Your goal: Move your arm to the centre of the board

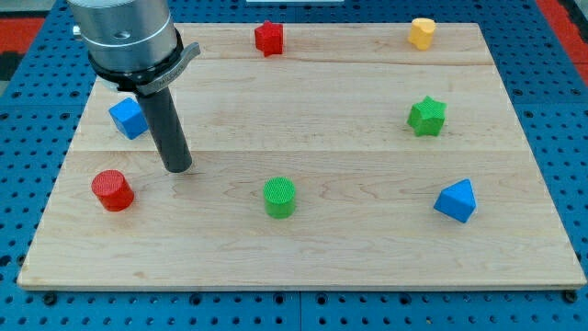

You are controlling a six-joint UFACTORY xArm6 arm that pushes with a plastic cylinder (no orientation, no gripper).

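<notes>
Tip (178,168) of our rod: left of frame, between blue cube (129,118) and red cylinder (112,190), touching neither; counter (303,262) edges well apart from it; rod grips nothing.

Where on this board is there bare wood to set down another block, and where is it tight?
The widest bare patch is mid-board, bordered by the red star above, green star right, green cylinder below and my tip left. It is tightest at the view's left, where my tip stands between the blue cube and red cylinder.
</notes>
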